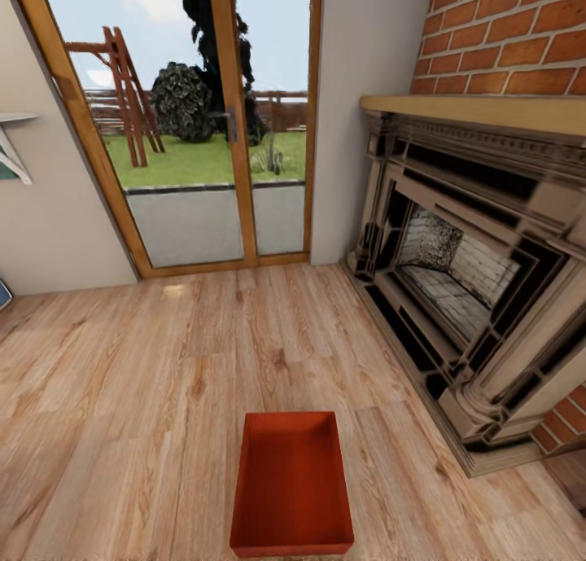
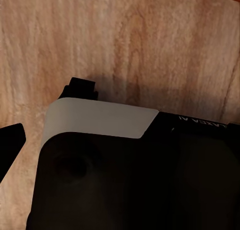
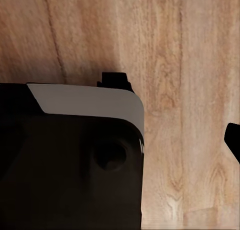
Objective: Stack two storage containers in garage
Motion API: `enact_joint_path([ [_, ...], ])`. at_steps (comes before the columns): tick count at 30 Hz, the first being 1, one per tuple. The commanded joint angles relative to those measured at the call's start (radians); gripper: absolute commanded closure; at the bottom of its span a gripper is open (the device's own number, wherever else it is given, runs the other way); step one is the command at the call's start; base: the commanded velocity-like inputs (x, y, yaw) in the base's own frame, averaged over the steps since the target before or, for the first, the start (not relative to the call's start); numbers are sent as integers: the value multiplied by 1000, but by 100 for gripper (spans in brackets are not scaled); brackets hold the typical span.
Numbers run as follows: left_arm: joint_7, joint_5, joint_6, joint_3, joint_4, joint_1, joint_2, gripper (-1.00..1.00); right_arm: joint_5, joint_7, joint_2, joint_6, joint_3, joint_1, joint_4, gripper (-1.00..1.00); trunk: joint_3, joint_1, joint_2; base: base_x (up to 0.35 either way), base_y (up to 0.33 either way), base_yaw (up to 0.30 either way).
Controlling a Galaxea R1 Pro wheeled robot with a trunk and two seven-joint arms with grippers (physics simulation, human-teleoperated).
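Both arms are hanging low over the wood-plank floor; each wrist view is showing dark robot housing above the planks, and whether either gripper is open or closed cannot be told. One orange-red storage container is sitting open side up on the floor before the robot, left of the fireplace. Its long axis is running away toward the glass doors.

We're looking into a home's living room: light wood-plank floor runs wall to wall, and on the right stands a brick fireplace with a carved dark surround and a pale wooden mantel. Straight ahead, wood-framed glass doors open onto a paved strip, a green lawn, a shrub and a wooden fence, so this is a house with a garden. An orange-red open bin sits on the planks, an ordinary household storage box.
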Motion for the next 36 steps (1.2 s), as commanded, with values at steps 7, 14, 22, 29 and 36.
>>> enact_joint_path([
  [7, -3, 9, 4, 0, 0, 0, -1, -100, -8, 2, 1, -4, 8, -1, 3, -100, -12, 0, 0, 0, 0, 0],
  [14, -3, 9, 4, 0, 0, -1, 0, -100, -8, 4, 1, -3, 8, -1, 3, -100, -23, 0, 0, 0, 0, 0],
  [22, -3, 9, 4, 0, 0, -1, 0, -100, 16, 3, 1, -4, 8, -1, 3, -100, -35, 0, 0, 0, 0, 0],
  [29, -3, 9, 4, 0, 0, 0, 0, -100, 21, 3, 1, -4, 8, -1, 3, -100, -46, 0, 0, 0, 0, 0],
  [36, -3, 9, 4, 0, 0, -1, 0, -100, 21, 3, 1, -4, 8, -1, 3, -100, -57, 0, 0, 0, 0, 0],
])
